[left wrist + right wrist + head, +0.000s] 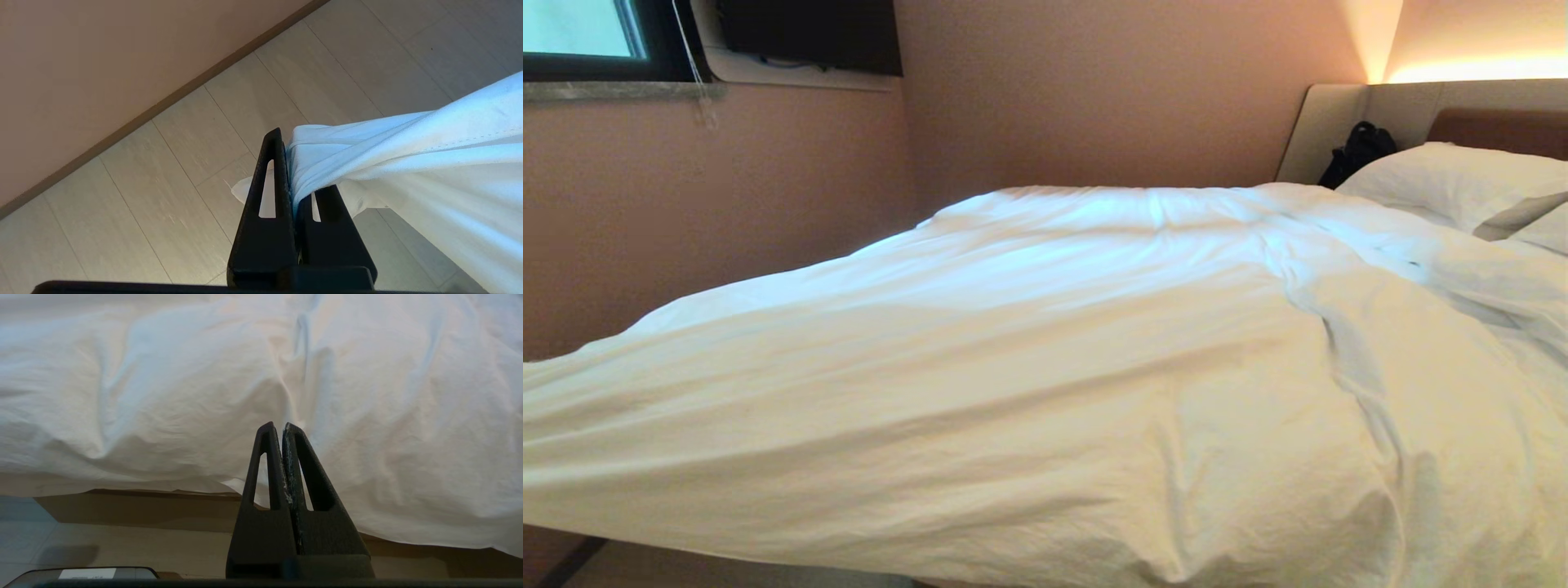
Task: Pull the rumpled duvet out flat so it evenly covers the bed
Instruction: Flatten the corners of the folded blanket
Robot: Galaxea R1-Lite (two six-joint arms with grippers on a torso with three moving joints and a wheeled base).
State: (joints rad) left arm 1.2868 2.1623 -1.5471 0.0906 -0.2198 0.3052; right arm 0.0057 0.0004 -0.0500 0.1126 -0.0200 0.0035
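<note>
The white, wrinkled duvet [1045, 343] lies spread over the bed and hangs over its near side, with a raised fold running down the right part. My left gripper [289, 163] is shut on a bunched edge of the duvet [408, 155], which it holds stretched above the floor off the bed's left end. The right gripper [279, 426] is shut with nothing in it, low in front of the overhanging duvet [163, 396] and the bed's tan base [135, 510]. Neither arm shows in the head view.
Pillows [1454, 184] lie at the far right against the brown headboard [1494, 126], with a black bag [1356, 151] beside them. A pink wall [727, 204] with a window [580, 33] stands close beyond the bed. Pale floor tiles [163, 183] meet a skirting board [122, 130].
</note>
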